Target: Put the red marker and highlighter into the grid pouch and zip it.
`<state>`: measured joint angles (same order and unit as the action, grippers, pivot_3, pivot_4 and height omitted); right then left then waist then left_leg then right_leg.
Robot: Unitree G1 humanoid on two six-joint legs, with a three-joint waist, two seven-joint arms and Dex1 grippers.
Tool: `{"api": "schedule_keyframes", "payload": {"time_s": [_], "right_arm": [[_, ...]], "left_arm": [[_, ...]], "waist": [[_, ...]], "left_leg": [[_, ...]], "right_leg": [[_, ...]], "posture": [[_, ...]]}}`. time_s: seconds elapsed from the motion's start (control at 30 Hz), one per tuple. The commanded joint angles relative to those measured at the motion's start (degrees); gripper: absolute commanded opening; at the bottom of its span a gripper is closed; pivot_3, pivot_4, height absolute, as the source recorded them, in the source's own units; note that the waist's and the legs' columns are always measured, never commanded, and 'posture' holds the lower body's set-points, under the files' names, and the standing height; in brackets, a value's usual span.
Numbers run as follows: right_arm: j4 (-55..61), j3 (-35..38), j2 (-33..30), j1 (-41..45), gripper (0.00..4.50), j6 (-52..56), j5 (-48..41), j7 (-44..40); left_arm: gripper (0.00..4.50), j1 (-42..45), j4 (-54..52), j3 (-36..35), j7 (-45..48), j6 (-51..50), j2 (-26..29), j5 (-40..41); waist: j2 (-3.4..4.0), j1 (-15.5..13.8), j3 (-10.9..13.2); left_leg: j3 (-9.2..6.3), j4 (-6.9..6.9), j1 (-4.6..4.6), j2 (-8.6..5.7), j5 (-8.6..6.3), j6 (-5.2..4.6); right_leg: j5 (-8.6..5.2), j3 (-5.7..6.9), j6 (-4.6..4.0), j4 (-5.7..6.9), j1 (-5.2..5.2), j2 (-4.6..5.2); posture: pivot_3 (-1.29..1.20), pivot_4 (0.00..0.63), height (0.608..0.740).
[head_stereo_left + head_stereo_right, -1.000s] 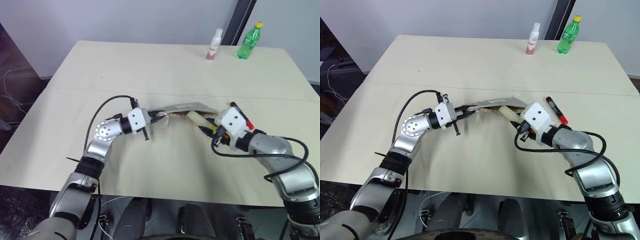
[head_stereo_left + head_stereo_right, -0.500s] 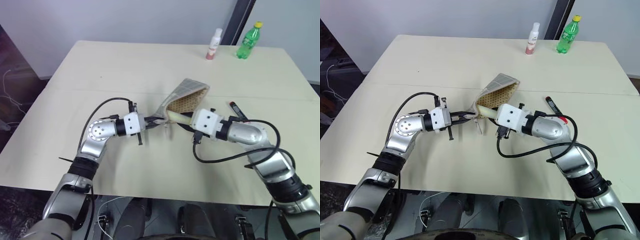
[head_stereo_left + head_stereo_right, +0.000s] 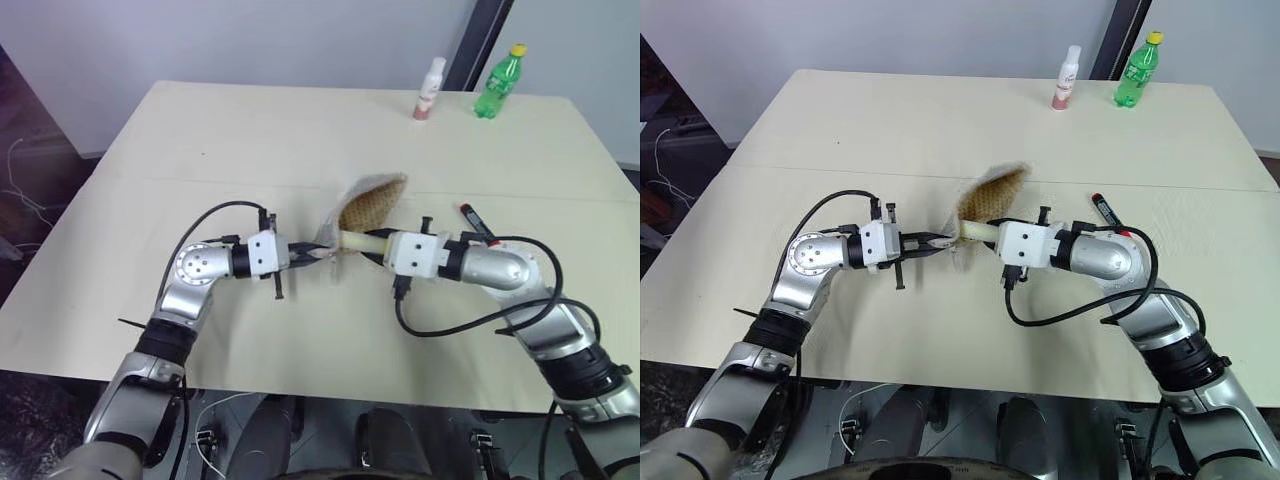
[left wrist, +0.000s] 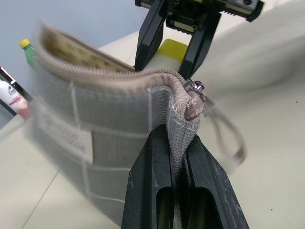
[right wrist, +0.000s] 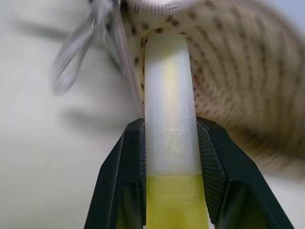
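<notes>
Left eye view, items by descending size. Table (image 3: 200,150): pale beige top, seam running across it, bearing everything listed below.

Grid pouch (image 3: 368,203): grey fabric with light grid lines, tan dotted lining showing at the open mouth; lifted near the table's middle, between the two grippers, its mouth turned toward the right gripper.

Left gripper (image 3: 312,252): fingers pinched tight on the pouch's corner, just beside the metal zip pull (image 4: 194,87); in the left wrist view the fabric edge is squeezed flat between the two black fingers.

Right gripper (image 3: 372,245): fingers clamped on the highlighter (image 3: 356,240), narrow spread, one finger on each side of its barrel.

Highlighter: pale yellow body, brighter yellow at the gripped end; its pale tip touches the pouch's mouth, beside the lining, as the right wrist view shows.

Green bottle (image 3: 499,80) and white bottle (image 3: 429,88): upright at the table's far edge, well apart from the pouch.

Red marker (image 3: 478,222): lying on the table, just beyond the right forearm, outside the pouch.
</notes>
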<state>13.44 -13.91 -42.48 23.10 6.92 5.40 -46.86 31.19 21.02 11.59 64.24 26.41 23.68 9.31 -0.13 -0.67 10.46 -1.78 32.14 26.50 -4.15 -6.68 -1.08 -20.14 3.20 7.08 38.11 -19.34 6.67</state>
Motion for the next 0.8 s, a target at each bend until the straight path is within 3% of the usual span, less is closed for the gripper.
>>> {"api": "schedule_keyframes", "payload": {"time_s": [0.03,0.2,0.43,0.8], "right_arm": [[0.8,3.2,-2.8,-0.2,0.90,5.3,0.8,-1.0],[3.2,1.6,-6.6,0.0,0.90,3.6,2.5,-4.1],[2.4,-3.4,-1.1,2.0,0.90,-2.5,6.1,-3.2],[-1.4,-2.5,3.7,1.4,0.90,-8.8,7.8,0.8]], "left_arm": [[0.00,1.0,-3.9,-1.1,0.2,2.7,0.4,1.3],[0.00,2.3,-2.4,-0.8,0.3,4.8,1.2,0.2],[0.00,4.6,-0.4,1.0,5.5,8.5,2.0,1.4],[0.00,6.4,7.2,-1.2,10.4,9.5,0.6,5.4]], "waist": [[0.01,0.0,0.0],[0.01,0.0,0.0],[0.02,0.3,0.0],[0.02,0.0,0.0]], "left_leg": [[0.00,0.00,0.00,0.00,0.00,0.00],[0.00,-0.01,0.01,-0.01,-0.01,0.00],[0.00,-0.05,0.00,0.02,0.00,0.01],[0.00,0.01,0.00,0.00,0.02,0.01]], "right_leg": [[0.00,0.00,0.00,0.00,0.00,0.01],[0.00,-0.01,-0.01,-0.01,-0.01,0.05],[-0.01,-0.01,-0.01,-0.01,-0.03,0.01],[0.00,0.00,0.00,0.00,0.00,-0.11]], "posture": [[0.00,0.150,0.740],[0.00,0.150,0.740],[0.00,0.150,0.740],[0.00,0.150,0.740]]}}
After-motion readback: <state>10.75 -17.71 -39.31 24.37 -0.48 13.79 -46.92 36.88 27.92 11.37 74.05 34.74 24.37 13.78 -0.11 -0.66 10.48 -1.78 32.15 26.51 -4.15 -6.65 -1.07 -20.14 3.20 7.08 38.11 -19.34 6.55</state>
